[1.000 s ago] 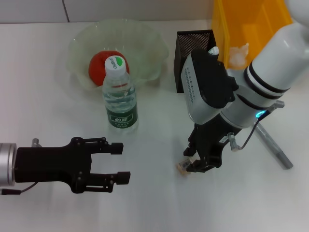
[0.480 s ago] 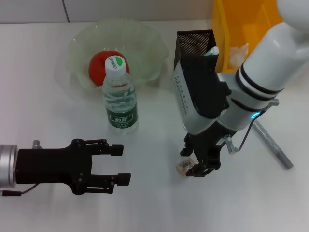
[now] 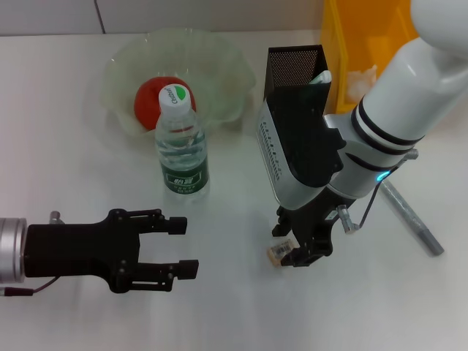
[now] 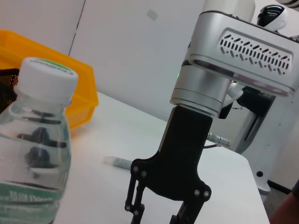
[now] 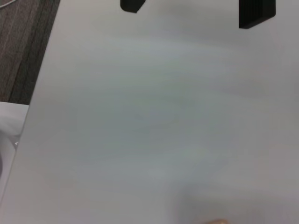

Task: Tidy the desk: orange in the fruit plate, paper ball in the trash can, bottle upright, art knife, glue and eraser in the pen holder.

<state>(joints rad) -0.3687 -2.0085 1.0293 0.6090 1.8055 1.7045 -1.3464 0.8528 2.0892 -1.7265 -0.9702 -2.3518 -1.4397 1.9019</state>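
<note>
Left gripper [image 3: 186, 247] parked low-left, fingers spread, holding nothing. Eraser [image 3: 278, 252] lies on the tabletop, right gripper [image 3: 298, 251] just beside it, fingers at its right edge; can't tell if they're clamped. Pen holder [image 3: 294, 67] up-right.

I count one orange [image 3: 155, 99], one fruit plate [image 3: 223, 69], one bottle [image 3: 181, 145], one eraser [image 3: 278, 251], one pen holder [image 3: 294, 67], one trash can [image 3: 373, 33], one paper ball [image 3: 360, 82], one grey pen-like tool [image 3: 412, 217], two grippers: left [image 3: 178, 248], right [image 3: 298, 246].
</note>
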